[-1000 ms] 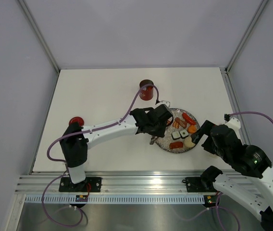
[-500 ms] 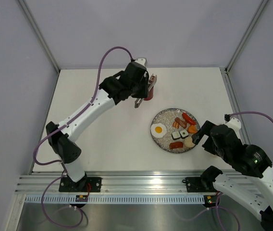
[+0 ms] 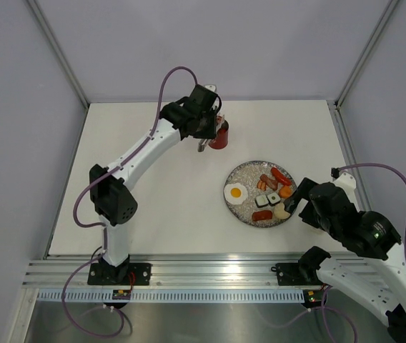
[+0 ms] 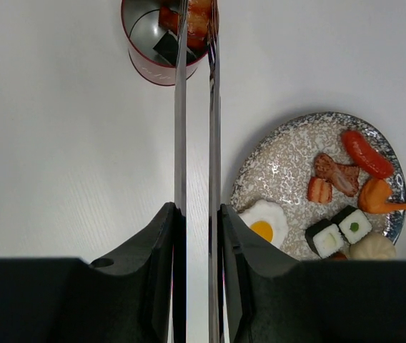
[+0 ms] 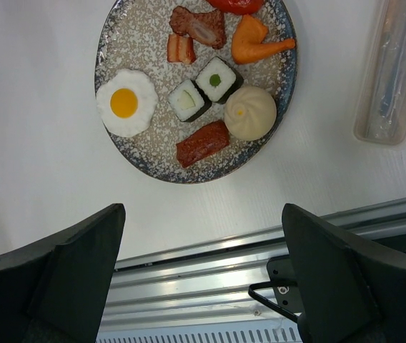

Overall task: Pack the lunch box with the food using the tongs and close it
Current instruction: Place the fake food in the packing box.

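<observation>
Nearest the bottom edge of the top view, the right claw hangs just beside the lower right rim of the plate. Its fingers are spread wide apart and it holds nothing.

The plate carries a fried egg, two sushi rolls, a bun, a carrot piece and several red and brown meat pieces.

Farther up, the left arm reaches to the upper middle of the table. The left claw is clamped on the tongs, squeezing the two thin arms nearly parallel. Their long axis runs straight away from the claw to the top of the wrist view.

The tips end over the open mouth of the lunch box, with a reddish piece between them. Whether that piece is pinched or already resting inside cannot be told. A dark roll lies in the box. No lid is in view.

The next move likely turns on this: the box lies dead ahead along the tongs, and the remaining food lies off to their right, nearer the empty right claw.
</observation>
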Available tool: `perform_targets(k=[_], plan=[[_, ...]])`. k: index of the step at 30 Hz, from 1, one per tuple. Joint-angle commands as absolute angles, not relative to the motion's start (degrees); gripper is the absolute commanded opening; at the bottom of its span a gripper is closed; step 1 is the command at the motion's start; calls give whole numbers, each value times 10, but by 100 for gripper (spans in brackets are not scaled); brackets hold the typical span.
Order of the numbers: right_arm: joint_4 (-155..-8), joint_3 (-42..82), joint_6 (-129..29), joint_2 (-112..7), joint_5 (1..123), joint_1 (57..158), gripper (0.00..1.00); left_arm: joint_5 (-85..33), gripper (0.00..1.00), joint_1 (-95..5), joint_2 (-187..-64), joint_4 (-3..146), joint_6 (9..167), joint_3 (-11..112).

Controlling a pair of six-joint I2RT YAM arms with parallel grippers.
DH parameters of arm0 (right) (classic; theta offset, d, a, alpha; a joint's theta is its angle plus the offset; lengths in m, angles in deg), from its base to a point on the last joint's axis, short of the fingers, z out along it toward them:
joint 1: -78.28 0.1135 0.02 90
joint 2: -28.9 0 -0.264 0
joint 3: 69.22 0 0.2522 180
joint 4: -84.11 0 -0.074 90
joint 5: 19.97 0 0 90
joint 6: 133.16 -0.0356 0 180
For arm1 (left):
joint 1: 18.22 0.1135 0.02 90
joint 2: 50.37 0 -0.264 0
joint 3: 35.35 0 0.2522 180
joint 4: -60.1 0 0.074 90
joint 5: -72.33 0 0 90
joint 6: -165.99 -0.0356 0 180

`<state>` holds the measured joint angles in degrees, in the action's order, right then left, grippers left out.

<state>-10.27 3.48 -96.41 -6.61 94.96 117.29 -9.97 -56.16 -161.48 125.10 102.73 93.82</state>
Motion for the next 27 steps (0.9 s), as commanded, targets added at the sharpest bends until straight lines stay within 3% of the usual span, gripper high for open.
perform_targets(k=[1, 9, 13, 14, 18, 27], plan=[[-113, 49, -962, -75, 960, 1177, 99, -116, 9, -549, -1619, 1222, 1014, 952], [-114, 49, -958, -81, 960, 1177, 100, -125, 10, -536, -1666, 1220, 1009, 970], [-114, 45, -962, -76, 960, 1177, 99, -124, 20, -532, -1674, 1220, 1004, 966], [-114, 44, -962, -76, 960, 1177, 99, -123, 29, -532, -1673, 1220, 1004, 965], [-114, 40, -964, -77, 957, 1177, 99, -120, 43, -533, -1667, 1222, 1001, 964], [-110, 44, -968, -74, 958, 1177, 99, -123, 42, -533, -1634, 1211, 995, 953]])
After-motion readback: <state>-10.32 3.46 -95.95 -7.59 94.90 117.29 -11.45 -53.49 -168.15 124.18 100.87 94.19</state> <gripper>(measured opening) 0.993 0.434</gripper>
